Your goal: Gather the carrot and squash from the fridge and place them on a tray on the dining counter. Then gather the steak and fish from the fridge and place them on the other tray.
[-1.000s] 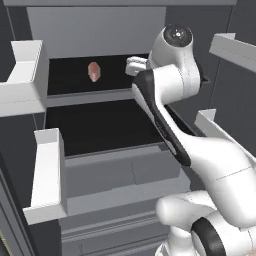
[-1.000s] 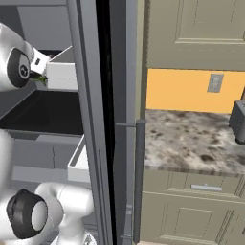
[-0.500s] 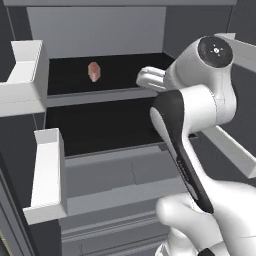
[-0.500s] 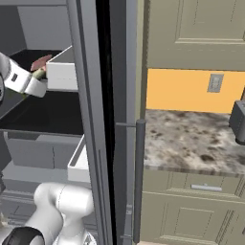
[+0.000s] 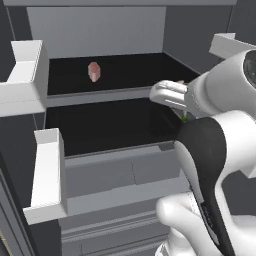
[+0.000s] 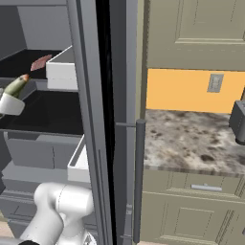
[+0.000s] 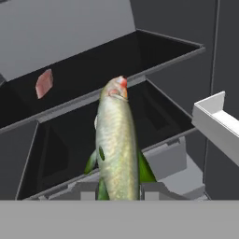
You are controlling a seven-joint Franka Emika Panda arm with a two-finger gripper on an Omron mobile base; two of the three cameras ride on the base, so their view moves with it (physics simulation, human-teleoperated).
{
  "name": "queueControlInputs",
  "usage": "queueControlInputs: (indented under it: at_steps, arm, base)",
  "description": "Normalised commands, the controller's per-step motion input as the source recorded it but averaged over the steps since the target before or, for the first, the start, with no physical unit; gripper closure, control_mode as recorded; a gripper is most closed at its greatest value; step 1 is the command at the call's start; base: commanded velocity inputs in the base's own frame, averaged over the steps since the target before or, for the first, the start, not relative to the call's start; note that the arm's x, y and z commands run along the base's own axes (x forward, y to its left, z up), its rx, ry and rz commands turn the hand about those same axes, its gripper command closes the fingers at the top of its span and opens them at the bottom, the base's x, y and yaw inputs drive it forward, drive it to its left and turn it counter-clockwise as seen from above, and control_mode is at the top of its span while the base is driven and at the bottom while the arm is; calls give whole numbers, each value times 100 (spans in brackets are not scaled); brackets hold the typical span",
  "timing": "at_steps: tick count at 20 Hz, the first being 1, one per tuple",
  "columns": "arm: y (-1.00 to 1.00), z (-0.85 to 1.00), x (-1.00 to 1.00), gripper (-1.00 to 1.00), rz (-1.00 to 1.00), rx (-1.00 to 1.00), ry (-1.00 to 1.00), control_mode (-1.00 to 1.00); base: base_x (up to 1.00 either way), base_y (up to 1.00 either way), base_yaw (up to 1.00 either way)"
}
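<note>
Fridge (image 5: 100, 40) standing open, dark shelves exposed for access. Upper shelf (image 5: 115, 75) carrying the steak (image 5: 93, 71), a small pink slab well back, apparently awaiting its own trip. Hand (image 7: 119, 189) closed tight on the fish (image 7: 117, 144), gripped near the tail end, head pointing away toward the shelves. Fish held clear in front of the fridge, touching nothing, likely for carriage to a tray. Fish: long, silver-olive body, green fins, reddish snout.

One fish (image 7: 115, 144), one steak (image 5: 93, 71), four door bins (image 5: 47, 172).
</note>
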Motion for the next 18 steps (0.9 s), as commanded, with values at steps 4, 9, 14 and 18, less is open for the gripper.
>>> queueControlInputs:
  at_steps: [4, 9, 14, 18]
  arm:
    - [10, -1, -17, 100, 4, 0, 1, -100]
    - [0, -2, -14, 100, 0, 0, -1, -100]
    - [0, -1, -13, 100, -1, 0, -1, 100]
    - [0, 0, 0, 100, 0, 0, 0, 100]
  base:
    - [0, 0, 0]
    - [0, 0, 0]
    - [-72, 0, -6]
    - [-100, 0, -9]
